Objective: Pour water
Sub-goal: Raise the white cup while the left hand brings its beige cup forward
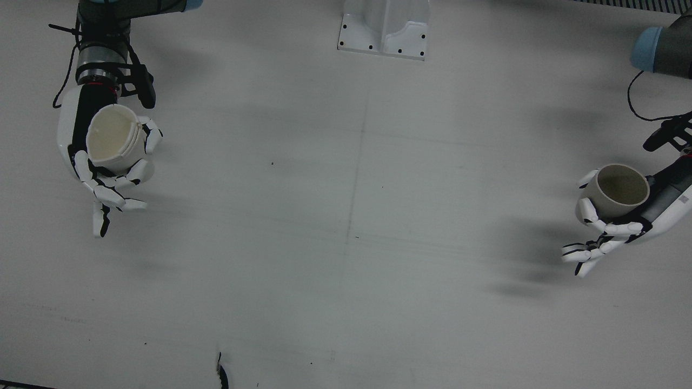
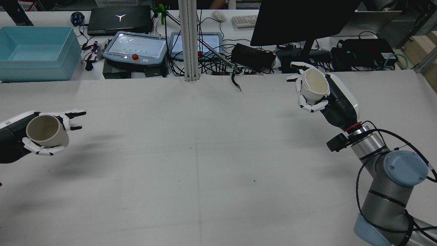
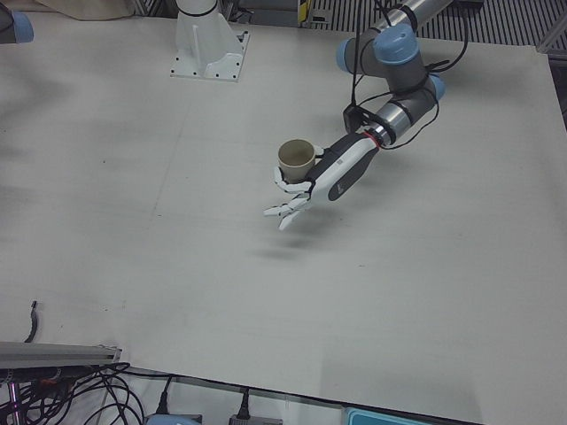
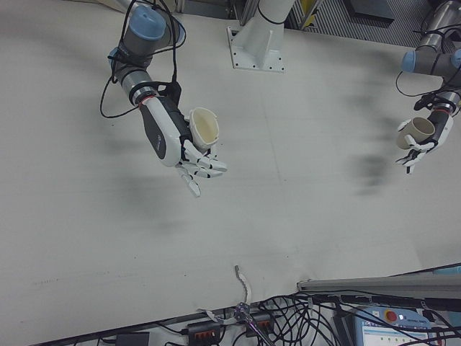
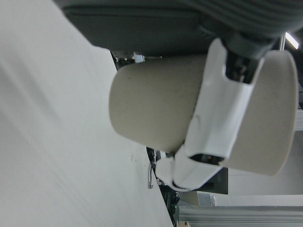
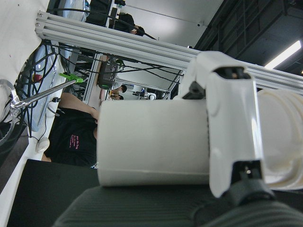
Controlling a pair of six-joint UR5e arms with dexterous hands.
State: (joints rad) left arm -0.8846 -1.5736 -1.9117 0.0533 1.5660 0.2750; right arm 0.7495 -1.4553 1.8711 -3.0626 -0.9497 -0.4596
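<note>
My left hand (image 1: 621, 229) is shut on a tan cup (image 1: 619, 190) and holds it above the table at the front view's right edge, mouth up. It also shows in the rear view (image 2: 13, 141) with the cup (image 2: 46, 130), and in the left-front view (image 3: 330, 177). My right hand (image 1: 102, 178) is shut on a cream cup (image 1: 113, 135) above the table at the front view's left, mouth up and slightly tilted; in the rear view the hand (image 2: 336, 99) and cup (image 2: 315, 83) are at the right. The two cups are far apart. I cannot see any water inside either.
A white pedestal base (image 1: 384, 29) stands at the table's robot side. A small black cable end (image 1: 221, 375) lies at the operators' edge. Beyond that edge are a blue bin (image 2: 34, 51), a metal post (image 2: 189, 41), a monitor and electronics.
</note>
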